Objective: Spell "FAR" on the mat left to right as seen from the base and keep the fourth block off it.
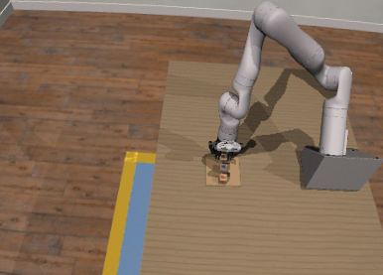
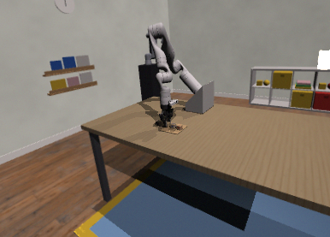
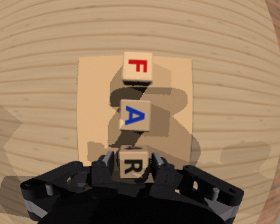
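A tan mat (image 3: 94, 110) lies flat on the wooden table. Three letter blocks stand on it in a straight row. In the wrist view the red F block (image 3: 136, 67) is farthest, the blue A block (image 3: 135, 116) is in the middle, and the dark R block (image 3: 131, 165) is nearest. My gripper (image 3: 132, 160) points straight down over the R block, with its fingers on either side and slightly parted from it. The block rests on the mat. In the top view the gripper (image 1: 225, 152) is at the mat's far end (image 1: 223, 172). The fourth block is not visible in any view.
The arm's grey base box (image 1: 337, 168) stands on the table to the right of the mat. The table's left edge (image 1: 156, 166) is a short way from the mat. A blue and yellow rug (image 1: 131, 215) lies on the floor below.
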`<act>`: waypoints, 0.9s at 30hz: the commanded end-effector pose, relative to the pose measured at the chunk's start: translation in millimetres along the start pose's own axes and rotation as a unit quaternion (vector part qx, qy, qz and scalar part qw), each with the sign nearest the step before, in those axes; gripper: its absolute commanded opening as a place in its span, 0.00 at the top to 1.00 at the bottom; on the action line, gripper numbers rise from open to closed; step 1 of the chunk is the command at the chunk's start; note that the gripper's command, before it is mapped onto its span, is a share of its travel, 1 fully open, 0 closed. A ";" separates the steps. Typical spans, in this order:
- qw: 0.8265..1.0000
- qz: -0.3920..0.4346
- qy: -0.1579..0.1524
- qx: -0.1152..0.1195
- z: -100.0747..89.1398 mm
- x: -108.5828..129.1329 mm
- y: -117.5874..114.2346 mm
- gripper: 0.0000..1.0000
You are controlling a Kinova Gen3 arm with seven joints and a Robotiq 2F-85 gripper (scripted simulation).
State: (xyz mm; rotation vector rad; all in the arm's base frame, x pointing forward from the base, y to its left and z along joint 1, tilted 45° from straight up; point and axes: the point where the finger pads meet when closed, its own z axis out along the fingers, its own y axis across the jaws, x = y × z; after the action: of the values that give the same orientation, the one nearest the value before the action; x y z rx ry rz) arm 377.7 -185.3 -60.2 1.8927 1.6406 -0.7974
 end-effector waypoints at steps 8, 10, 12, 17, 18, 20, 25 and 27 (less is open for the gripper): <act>1.000 0.000 0.001 -0.002 -38.7 1.2 0.8 0.54; 1.000 0.001 0.003 -0.001 -50.1 2.2 1.1 0.54; 1.000 0.001 0.003 -0.002 -60.9 2.4 1.4 0.54; 1.000 0.001 0.003 -0.002 -80.9 2.2 1.4 0.54; 1.000 0.001 0.003 -0.002 -83.4 2.2 1.4 0.54; 1.000 0.001 0.003 -0.002 -85.3 2.1 1.5 0.54; 1.000 0.001 0.002 -0.002 -88.0 1.7 0.7 0.54; 1.000 0.001 0.002 -0.001 -87.6 1.4 0.5 0.00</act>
State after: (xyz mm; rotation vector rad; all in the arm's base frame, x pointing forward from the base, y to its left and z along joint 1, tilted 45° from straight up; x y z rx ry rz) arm 385.7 -127.4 -1.1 1.8974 1.6323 -0.7963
